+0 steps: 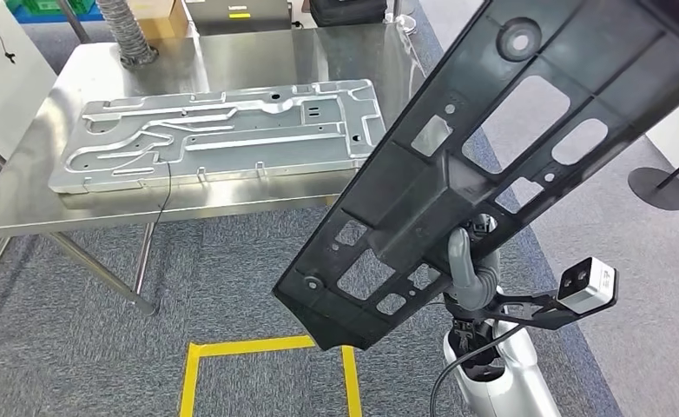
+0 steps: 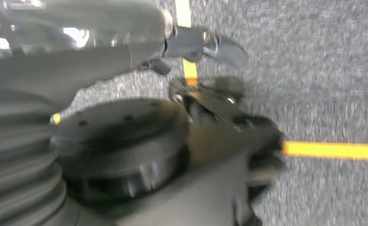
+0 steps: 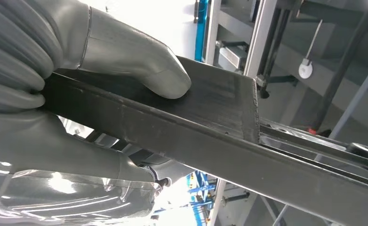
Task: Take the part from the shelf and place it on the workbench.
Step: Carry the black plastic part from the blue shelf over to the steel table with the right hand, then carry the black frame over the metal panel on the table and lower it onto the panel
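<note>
The right hand (image 1: pixel 468 276) gripped the long black plastic part (image 1: pixel 492 156) near the middle of its long edge — tilted above the carpet, right of the steel tabletop (image 1: pixel 258 52) bearing a grey metal panel (image 1: pixel 223 130). The left hand (image 2: pixel 229 127) was blurred — it was open.

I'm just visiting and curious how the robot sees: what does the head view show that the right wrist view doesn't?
Head view alone: the steel workbench with a flat silver metal panel lying on it, grey carpet and yellow floor tape.

Right wrist view alone: up close, the thumb pressed on the part's edge, and metal frames behind.

Both: the long black part, held by the right hand.
</note>
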